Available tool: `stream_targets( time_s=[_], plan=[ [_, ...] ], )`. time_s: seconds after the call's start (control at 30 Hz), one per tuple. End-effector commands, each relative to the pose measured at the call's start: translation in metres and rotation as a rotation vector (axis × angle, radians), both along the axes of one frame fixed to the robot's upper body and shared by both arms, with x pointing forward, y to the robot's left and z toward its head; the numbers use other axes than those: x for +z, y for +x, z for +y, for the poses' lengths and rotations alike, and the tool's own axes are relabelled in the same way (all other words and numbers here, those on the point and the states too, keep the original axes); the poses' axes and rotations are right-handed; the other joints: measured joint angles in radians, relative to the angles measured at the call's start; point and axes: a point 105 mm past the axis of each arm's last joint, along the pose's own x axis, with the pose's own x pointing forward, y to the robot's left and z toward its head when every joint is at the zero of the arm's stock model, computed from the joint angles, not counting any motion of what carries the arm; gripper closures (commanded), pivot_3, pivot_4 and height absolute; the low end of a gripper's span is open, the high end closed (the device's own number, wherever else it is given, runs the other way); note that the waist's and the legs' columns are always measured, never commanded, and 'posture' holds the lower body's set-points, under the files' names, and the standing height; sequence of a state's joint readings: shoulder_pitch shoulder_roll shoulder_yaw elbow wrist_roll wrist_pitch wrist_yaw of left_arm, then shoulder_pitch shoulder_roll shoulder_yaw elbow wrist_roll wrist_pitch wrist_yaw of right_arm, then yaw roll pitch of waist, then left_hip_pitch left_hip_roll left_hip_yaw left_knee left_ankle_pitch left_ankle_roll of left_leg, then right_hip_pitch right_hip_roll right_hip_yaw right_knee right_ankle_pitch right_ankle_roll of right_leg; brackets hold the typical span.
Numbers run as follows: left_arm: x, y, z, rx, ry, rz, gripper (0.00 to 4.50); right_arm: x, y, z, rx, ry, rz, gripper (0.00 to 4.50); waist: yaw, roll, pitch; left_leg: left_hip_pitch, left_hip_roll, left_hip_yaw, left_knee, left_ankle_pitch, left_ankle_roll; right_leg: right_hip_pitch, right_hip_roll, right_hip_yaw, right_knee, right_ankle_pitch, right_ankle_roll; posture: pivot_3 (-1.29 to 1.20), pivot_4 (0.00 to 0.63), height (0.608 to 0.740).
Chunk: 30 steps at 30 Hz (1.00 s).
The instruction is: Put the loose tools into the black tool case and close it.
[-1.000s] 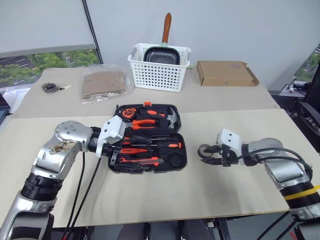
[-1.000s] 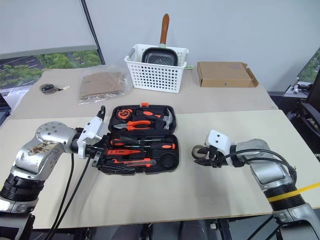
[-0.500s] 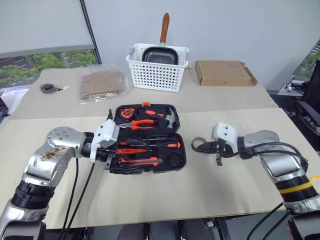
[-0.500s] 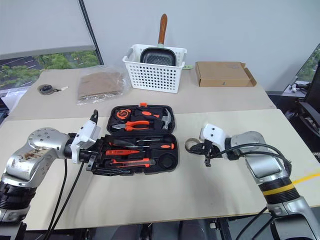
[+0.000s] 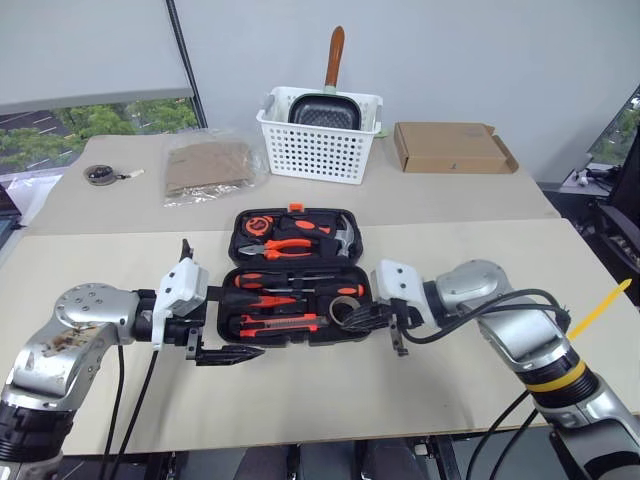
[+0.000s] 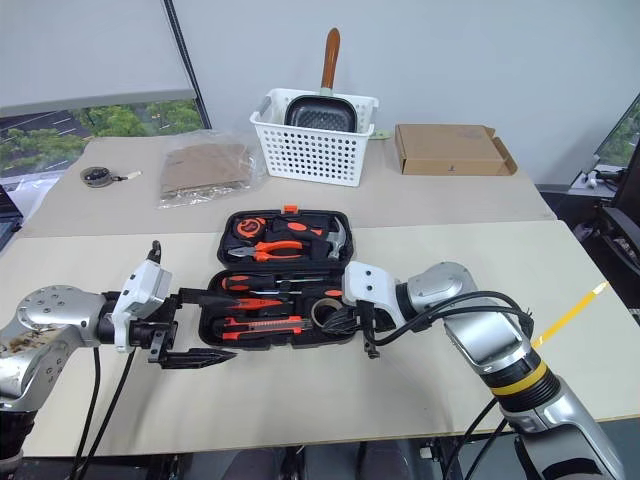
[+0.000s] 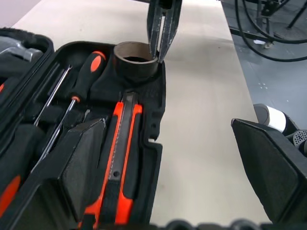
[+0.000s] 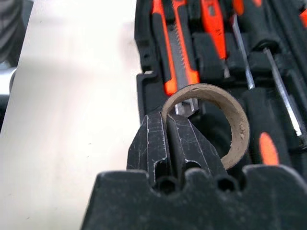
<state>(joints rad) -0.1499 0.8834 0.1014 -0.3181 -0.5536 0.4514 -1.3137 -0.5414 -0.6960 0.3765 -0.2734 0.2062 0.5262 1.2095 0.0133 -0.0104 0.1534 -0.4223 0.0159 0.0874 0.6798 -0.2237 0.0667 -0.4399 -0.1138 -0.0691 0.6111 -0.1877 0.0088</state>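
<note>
Right wrist view: tape ring (image 8: pixel 218 125) pinched over the black tool case (image 5: pixel 293 277).
The right gripper (image 8: pixel 170 143) was clamped on the ring's wall, holding it above the case's round recess at the near right corner. The left gripper (image 5: pixel 225 325) stood beside the case's left edge, jaws spread wide and empty. The utility knife (image 7: pixel 120 158) and screwdrivers (image 5: pixel 285 278) lay in their slots; the lid stood open.

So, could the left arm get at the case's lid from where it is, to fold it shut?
Probably yes: the left gripper hangs open beside the case, nothing between. But the right gripper holds the tape ring over the tray.
</note>
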Motion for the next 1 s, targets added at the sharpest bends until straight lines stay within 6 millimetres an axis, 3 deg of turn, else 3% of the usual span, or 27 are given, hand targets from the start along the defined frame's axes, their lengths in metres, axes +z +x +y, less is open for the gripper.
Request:
stream_targets(
  time_s=[0.03,0.4,0.53,0.67,0.7,0.8,1.0],
  plan=[
    [0.007,-0.001,0.003,-0.001,-0.007,-0.056,0.00,-0.001,0.002,0.000,0.006,-0.013,-0.021,4.44,-0.001,0.000,0.000,0.000,0.000,0.000,0.000,0.000,0.000,0.000,0.000,0.000,0.000,0.000,0.000,0.00,0.150,0.700],
    [0.003,-0.001,0.000,0.003,-0.005,-0.073,0.00,-0.010,0.004,-0.010,-0.010,-0.086,-0.012,4.44,0.000,0.000,0.000,0.000,0.000,0.000,0.000,0.000,0.000,0.000,0.000,-0.001,0.000,0.000,-0.001,0.00,0.150,0.700],
    [0.005,0.002,0.000,0.015,-0.015,-0.079,0.00,-0.005,0.004,-0.008,-0.015,-0.065,-0.021,3.28,0.001,0.000,0.000,0.000,0.000,0.000,0.000,0.000,0.000,0.000,0.000,-0.001,0.000,0.000,-0.001,0.00,0.150,0.700],
    [0.008,0.016,0.007,0.093,-0.058,-0.079,0.00,0.018,0.012,-0.005,-0.061,0.058,-0.010,1.90,-0.001,0.000,0.000,0.000,0.000,0.000,-0.001,0.000,0.000,0.000,0.000,-0.001,0.000,0.000,0.000,0.00,0.150,0.700],
    [0.006,0.021,0.009,0.117,-0.060,-0.085,0.00,0.025,0.015,-0.006,-0.081,0.099,-0.002,1.90,-0.001,0.000,0.000,0.000,0.000,0.000,-0.001,0.001,0.001,0.000,0.001,-0.001,0.000,0.000,0.000,0.00,0.150,0.700],
    [0.005,0.035,0.010,0.185,-0.113,-0.078,0.00,0.039,0.033,-0.010,-0.171,0.196,-0.012,1.90,-0.001,0.000,0.000,0.000,0.000,0.000,0.000,0.001,0.001,0.000,0.001,-0.001,0.001,0.000,0.000,0.00,0.150,0.700],
    [0.008,0.101,0.036,0.513,-0.191,-0.061,0.00,0.047,0.107,-0.029,-0.566,0.385,-0.010,1.90,0.000,-0.002,0.001,0.001,0.000,0.000,0.000,0.003,0.001,0.001,0.002,-0.001,0.001,0.005,0.004,0.00,0.150,0.700]
  ],
)
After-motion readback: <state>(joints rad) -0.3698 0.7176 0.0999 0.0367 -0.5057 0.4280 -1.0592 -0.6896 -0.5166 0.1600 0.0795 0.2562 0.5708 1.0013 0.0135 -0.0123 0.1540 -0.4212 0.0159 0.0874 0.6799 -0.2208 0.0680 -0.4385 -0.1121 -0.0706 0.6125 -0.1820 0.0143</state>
